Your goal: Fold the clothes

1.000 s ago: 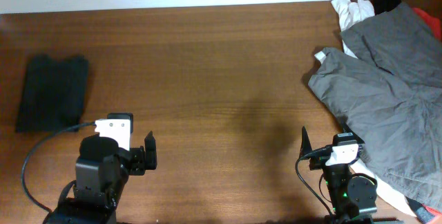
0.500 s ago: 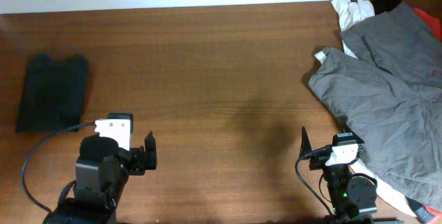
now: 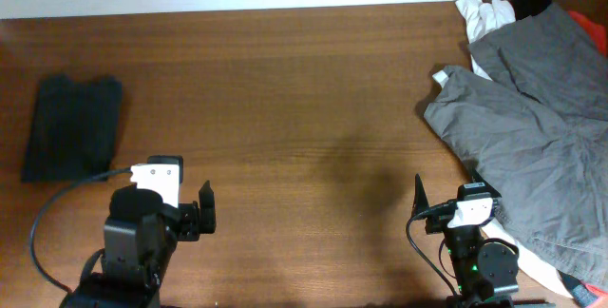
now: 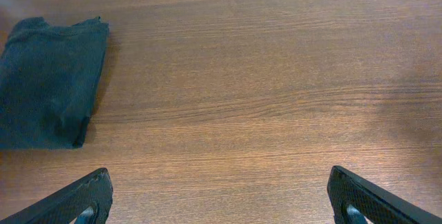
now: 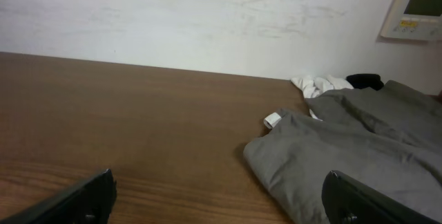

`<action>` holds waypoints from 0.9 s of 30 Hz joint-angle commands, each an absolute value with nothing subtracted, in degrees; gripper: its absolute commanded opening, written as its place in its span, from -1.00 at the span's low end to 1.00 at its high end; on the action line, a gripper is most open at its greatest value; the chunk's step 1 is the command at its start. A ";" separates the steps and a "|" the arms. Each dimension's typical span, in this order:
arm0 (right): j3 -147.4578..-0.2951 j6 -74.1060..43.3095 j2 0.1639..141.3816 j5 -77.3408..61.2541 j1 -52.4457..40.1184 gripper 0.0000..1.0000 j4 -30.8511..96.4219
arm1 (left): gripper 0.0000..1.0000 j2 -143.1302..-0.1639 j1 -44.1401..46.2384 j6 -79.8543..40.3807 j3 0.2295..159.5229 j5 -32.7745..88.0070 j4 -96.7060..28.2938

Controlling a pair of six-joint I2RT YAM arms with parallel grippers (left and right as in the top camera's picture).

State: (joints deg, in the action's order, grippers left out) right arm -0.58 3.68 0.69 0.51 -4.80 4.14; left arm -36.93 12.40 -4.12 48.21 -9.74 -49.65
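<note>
A black garment (image 3: pixel 71 127) lies folded into a flat rectangle at the far left of the table (image 3: pixel 304 89); no lettering shows on it. The left wrist view has it at upper left (image 4: pixel 48 86). My left gripper (image 4: pixel 221 200) stands open over bare wood, down and to the right of that garment and apart from it. My right gripper (image 5: pixel 221 200) is open too, low at the front right, with nothing between its fingers. One right fingertip (image 5: pixel 359 200) overlaps the edge of the grey pile. A bit of black fabric (image 3: pixel 530 1) peeks out at the pile's far end.
A heap of grey garments (image 3: pixel 532 137) covers the right side of the table, with white cloth (image 3: pixel 480 13) behind it and a red scrap (image 3: pixel 594 18) at the edge. A white wall with a control panel (image 5: pixel 413 8) stands behind the table. A black cable (image 3: pixel 52 208) loops by the left arm.
</note>
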 commanded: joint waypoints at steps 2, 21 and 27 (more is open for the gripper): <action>-0.32 4.08 0.21 0.01 -4.47 0.98 4.56 | 0.98 -29.41 7.68 -3.84 39.44 -8.34 -43.46; -0.32 4.08 0.25 0.01 -4.47 0.98 4.56 | 0.98 -0.25 0.54 -1.72 0.47 -7.27 2.50; -0.32 4.08 0.25 0.01 -4.47 0.98 4.56 | 0.98 -0.30 0.58 -1.69 0.49 -0.36 -4.75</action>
